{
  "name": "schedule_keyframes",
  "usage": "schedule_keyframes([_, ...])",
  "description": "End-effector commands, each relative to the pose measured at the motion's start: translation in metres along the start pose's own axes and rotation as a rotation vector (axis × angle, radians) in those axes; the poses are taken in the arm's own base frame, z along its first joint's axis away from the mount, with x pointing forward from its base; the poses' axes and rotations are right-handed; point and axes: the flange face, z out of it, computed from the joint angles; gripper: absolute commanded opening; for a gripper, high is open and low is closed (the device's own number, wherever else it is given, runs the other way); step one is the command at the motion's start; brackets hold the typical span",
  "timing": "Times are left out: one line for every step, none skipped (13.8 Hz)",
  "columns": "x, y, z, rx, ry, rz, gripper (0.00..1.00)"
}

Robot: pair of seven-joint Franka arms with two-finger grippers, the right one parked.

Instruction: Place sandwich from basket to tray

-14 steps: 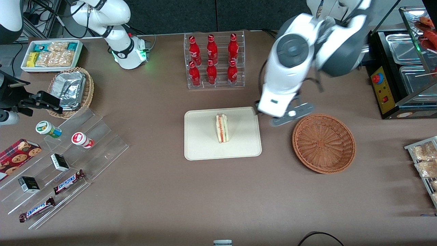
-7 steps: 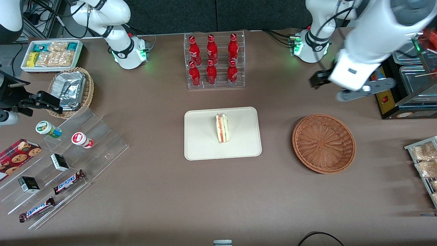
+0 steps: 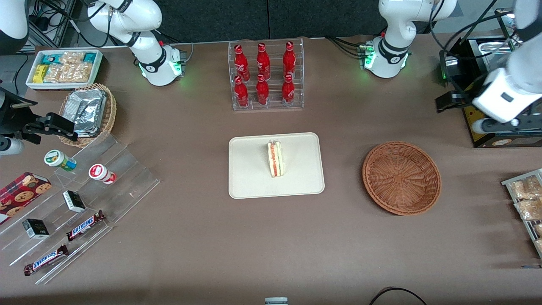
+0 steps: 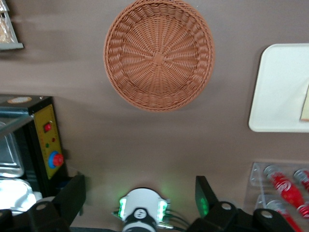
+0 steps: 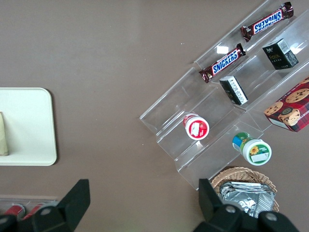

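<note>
A: What's the setting?

B: A brown table (image 3: 203,245) fills the front view, with a dark wall above it. Toward the parked arm's end sit a white bin (image 3: 63,68) of snack packets, a tan basket (image 3: 91,113) holding foil packets, and clear acrylic steps (image 3: 84,203).

A: What's on the steps?

B: Two small jars (image 3: 60,160), two dark boxes (image 3: 74,201), two Snickers bars (image 3: 86,225) and one cookie box (image 3: 22,195).

A: And in the middle?

B: A clear rack (image 3: 266,76) with six red bottles, in two rows of three. Nearer the front camera lies the tray (image 3: 250,178), and the sandwich (image 3: 275,159) stands on edge on it, near its centre, clear of the rim. Bare cloth rings the tray on all sides.

A: Then the basket?

B: The reddish basket (image 3: 401,178) sits beside the tray, well apart from it, with nothing in it.

A: Where's the gripper?

B: The gripper (image 4: 140,195) hangs high at the working arm's end, over the table edge by a black machine (image 3: 478,123). In the left wrist view its fingers (image 4: 72,195) are spread wide and hold nothing.
</note>
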Motion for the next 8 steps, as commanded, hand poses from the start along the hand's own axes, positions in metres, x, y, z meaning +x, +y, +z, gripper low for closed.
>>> schedule_keyframes([-0.01,-0.024,0.003,-0.015,-0.011,0.087,1.0])
schedule_keyframes([-0.01,-0.024,0.002,-0.016,-0.008,0.087,1.0])
schedule_keyframes([-0.011,-0.021,0.001,-0.015,-0.006,0.087,1.0])
schedule_keyframes([-0.016,-0.017,-0.002,-0.013,-0.006,0.074,1.0])
schedule_keyframes([-0.021,-0.015,-0.005,-0.011,-0.004,0.054,1.0])
schedule_keyframes([-0.022,-0.009,-0.006,-0.005,-0.001,0.051,1.0])
schedule_keyframes([-0.024,-0.008,-0.009,-0.005,0.007,0.049,1.0])
schedule_keyframes([-0.025,-0.009,-0.008,-0.007,0.001,0.045,1.0])
